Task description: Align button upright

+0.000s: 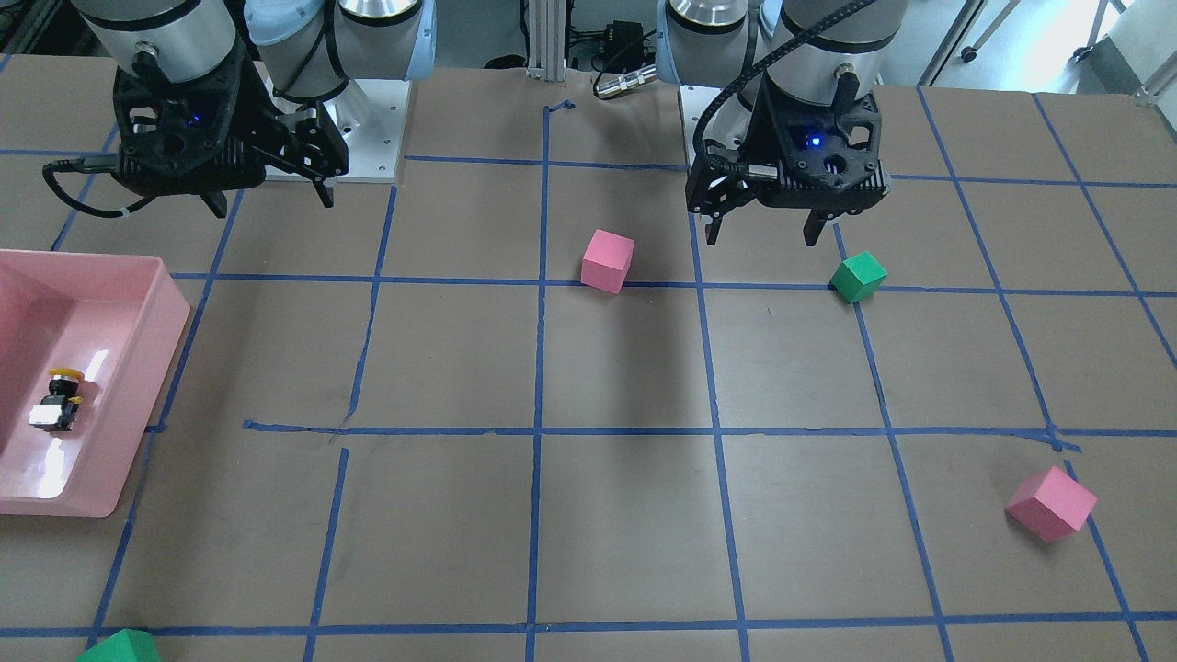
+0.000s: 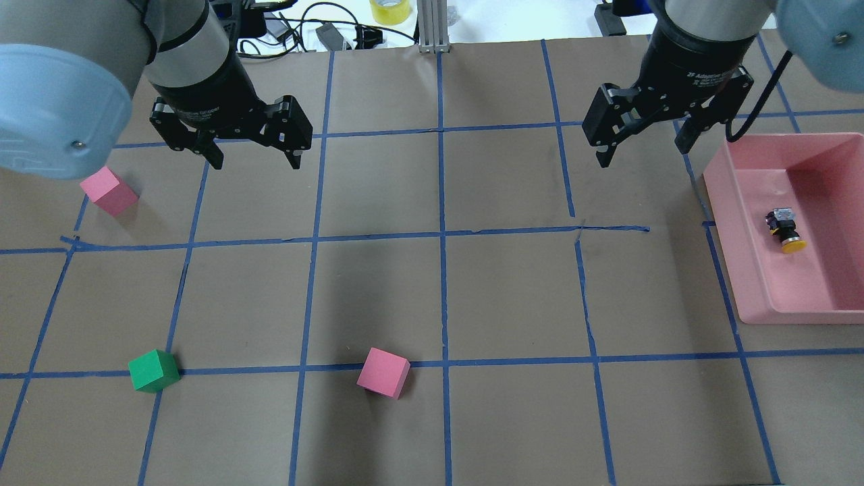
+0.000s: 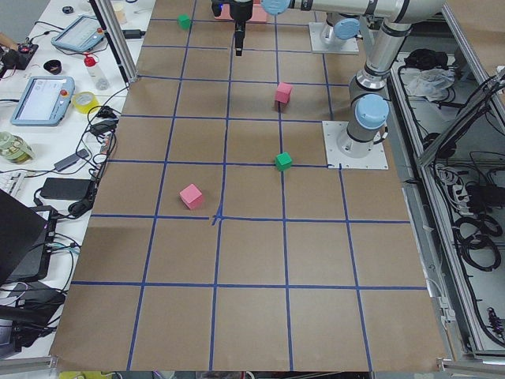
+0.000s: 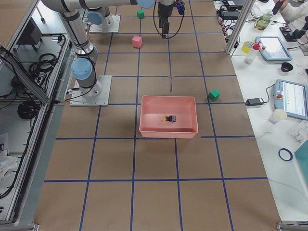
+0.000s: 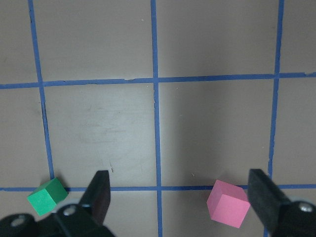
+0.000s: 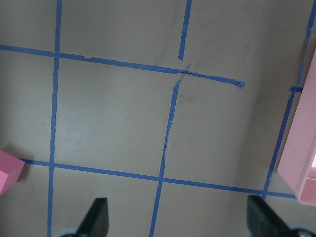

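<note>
The button (image 2: pixel 784 229) lies on its side on the floor of a pink tray (image 2: pixel 736 260) at the right edge of the counter (image 2: pixel 513 297). Its yellow cap points toward the robot's edge and its pale base toward the far edge. The right tool (image 2: pixel 641 154) hangs over bare counter just beside the tray, fingers spread wide and holding nothing. The left tool (image 2: pixel 256 162) is equally wide and empty toward the left edge, with a pink cube (image 2: pixel 108 192) nearby. A green cube (image 2: pixel 154 370) and a second pink cube (image 2: pixel 383 372) sit nearer the robot's edge, well apart from the tray.

No grasp has been made yet, and the right arm appears better placed for one. It would probably do best to move over the tray and come down between the walls. The fingers should close across the black body, not on the cap. The base could then be swung down and set flat before release. The part is tiny and the tray floor glossy, so a skewed pinch could send it sliding.
</note>
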